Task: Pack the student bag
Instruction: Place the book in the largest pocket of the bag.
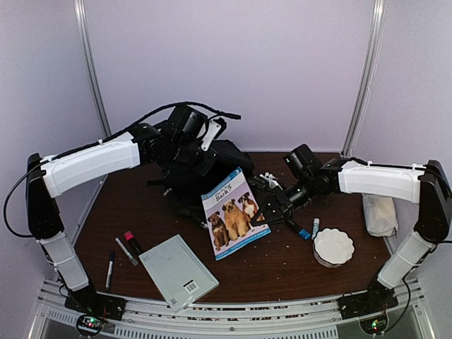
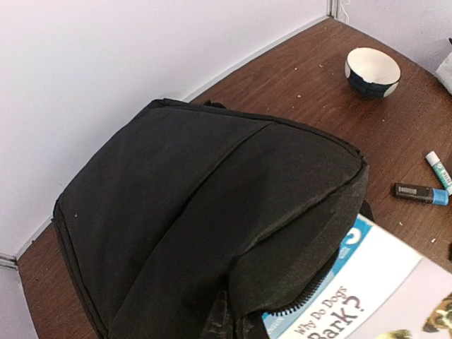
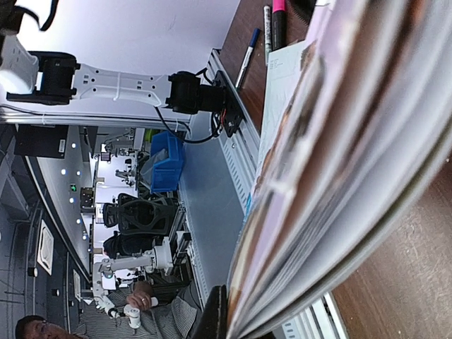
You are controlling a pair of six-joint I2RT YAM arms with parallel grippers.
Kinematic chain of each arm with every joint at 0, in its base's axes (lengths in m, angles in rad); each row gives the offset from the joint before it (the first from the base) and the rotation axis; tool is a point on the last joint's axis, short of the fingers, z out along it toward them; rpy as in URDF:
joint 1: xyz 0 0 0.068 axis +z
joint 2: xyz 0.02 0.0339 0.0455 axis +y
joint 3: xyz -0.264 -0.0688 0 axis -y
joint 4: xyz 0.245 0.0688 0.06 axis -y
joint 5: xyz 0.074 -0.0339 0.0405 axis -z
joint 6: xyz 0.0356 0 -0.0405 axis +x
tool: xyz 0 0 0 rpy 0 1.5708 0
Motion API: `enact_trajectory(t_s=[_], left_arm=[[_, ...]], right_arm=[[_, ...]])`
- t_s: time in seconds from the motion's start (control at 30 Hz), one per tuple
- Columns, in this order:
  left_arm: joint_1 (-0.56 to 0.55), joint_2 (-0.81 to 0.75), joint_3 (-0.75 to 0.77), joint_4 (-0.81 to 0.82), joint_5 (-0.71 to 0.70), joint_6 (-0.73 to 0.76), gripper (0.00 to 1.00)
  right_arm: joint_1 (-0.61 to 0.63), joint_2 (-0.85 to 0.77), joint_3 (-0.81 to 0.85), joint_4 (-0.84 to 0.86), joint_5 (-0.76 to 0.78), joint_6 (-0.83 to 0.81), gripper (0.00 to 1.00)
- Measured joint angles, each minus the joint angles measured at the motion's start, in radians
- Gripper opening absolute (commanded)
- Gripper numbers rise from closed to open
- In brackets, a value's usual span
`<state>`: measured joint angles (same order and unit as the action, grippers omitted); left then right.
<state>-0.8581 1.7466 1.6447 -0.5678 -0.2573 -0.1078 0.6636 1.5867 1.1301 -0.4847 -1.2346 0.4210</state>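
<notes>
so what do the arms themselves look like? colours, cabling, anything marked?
Both are alike. The left arm and right arm have white shells on the long links and are black at the joints and wrist ends. Thin black cables run along the outside of each. There is a white part near the left wrist. The bases sit on a silver rail. No markings are legible.

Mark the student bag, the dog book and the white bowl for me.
student bag [image 2: 212, 212]: left wrist view, on its black front panel.
dog book [image 1: 232, 215]: top external view, on the cover's dog photo.
white bowl [image 1: 333, 245]: top external view, on its pale inside.
</notes>
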Motion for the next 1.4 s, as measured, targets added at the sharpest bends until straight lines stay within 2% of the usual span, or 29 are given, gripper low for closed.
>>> enact_trajectory(t_s=[0.23,0.53,0.8,1.03,1.13,1.23,1.3,1.4], left_arm=[[-0.003,-0.038,-0.003,0.007,0.029,-0.015,0.0],[-0.04,-0.047,-0.035,0.012,0.034,-0.015,0.0],[-0.05,-0.053,-0.073,0.016,0.03,-0.015,0.0],[-0.055,-0.064,-0.085,0.023,0.029,-0.015,0.0],[-0.056,-0.066,-0.089,0.028,0.03,-0.015,0.0],[-0.062,-0.068,-0.098,0.029,0.031,-0.015,0.0],[-0.066,-0.068,-0.102,0.034,0.03,-0.015,0.0],[-0.07,-0.068,-0.106,0.046,0.03,-0.015,0.0]], right_arm=[[0.0,0.126,0.042,0.112,0.013,0.114,0.0],[-0.01,0.233,0.031,0.415,0.051,0.401,0.0],[-0.029,0.351,0.102,0.414,0.087,0.465,0.01],[-0.065,0.475,0.281,0.305,0.143,0.425,0.23],[-0.068,0.503,0.307,0.269,0.169,0.411,0.32],[-0.067,0.506,0.307,0.233,0.189,0.398,0.44],[-0.067,0.504,0.307,0.207,0.205,0.384,0.58],[-0.068,0.491,0.307,0.16,0.24,0.35,0.69]])
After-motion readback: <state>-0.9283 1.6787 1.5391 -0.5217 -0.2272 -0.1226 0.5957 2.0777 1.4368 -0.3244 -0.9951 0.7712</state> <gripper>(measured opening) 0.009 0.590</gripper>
